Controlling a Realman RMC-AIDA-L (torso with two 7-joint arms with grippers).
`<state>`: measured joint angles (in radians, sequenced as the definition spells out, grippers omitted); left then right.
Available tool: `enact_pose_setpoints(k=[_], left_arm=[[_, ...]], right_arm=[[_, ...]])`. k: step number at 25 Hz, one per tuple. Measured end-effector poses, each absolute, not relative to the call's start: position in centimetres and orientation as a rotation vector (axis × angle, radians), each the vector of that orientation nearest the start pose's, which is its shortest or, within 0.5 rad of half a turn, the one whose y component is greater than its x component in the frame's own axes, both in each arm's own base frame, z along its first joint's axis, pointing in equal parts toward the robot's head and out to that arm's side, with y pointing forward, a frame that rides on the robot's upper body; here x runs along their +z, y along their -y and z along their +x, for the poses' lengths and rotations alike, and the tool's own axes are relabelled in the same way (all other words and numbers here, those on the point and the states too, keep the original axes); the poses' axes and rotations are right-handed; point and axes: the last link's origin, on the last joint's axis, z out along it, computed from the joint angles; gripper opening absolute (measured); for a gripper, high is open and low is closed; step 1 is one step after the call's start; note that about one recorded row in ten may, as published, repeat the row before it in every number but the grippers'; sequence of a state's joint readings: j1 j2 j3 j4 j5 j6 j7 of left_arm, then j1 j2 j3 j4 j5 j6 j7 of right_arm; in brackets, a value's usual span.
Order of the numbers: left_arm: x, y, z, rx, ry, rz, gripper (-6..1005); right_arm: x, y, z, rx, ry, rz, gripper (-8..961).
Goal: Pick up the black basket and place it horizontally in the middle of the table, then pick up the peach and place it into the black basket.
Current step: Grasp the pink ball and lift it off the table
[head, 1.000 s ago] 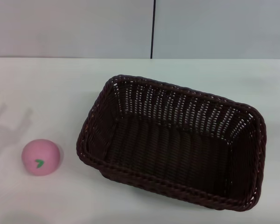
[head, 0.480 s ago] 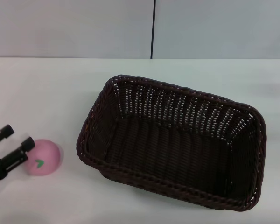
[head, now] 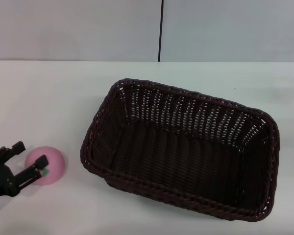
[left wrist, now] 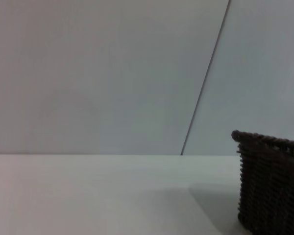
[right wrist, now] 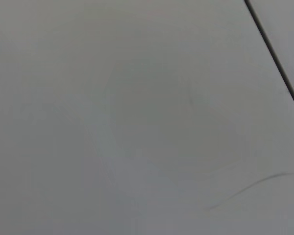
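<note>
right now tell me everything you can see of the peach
The peach is a small, smooth, round pink ball with a green leaf mark low on its front. It sits on the white table, left of the black basket and apart from it. The left pincer straddles its left side, fingers open, one crossing the leaf mark. It looks not yet lifted.

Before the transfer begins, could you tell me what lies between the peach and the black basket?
Nothing: the head view shows only bare white table between the peach and the black basket.
</note>
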<state>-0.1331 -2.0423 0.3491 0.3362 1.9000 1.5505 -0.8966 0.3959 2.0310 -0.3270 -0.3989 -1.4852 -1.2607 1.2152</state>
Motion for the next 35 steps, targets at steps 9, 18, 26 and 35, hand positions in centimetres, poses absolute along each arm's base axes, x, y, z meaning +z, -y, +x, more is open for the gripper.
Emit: enact_pose_setpoints(k=[9,18,26,35], left_arm=[[-0.4,-19.1,-38.7,-0.723,0.832,-2.218,801],[-0.4,-18.8,-38.3,-0.750,0.815,-2.253,696],[-0.5,-18.8,-38.0,-0.762,0.812,-2.275,401],[3.6,-19.3,-37.9,-0.943,0.771,-2.049,311]], right_arm=[[7.7,-32.6,36.7,1.001,-0.926,-1.666,557],[7.6,-32.5,37.0,0.983,-0.938,-1.653,557],[7.6,-32.5,37.1,0.983,-0.942,-1.650,557],[7.4,-32.5,37.0,0.986,-0.944,-1.652,557]])
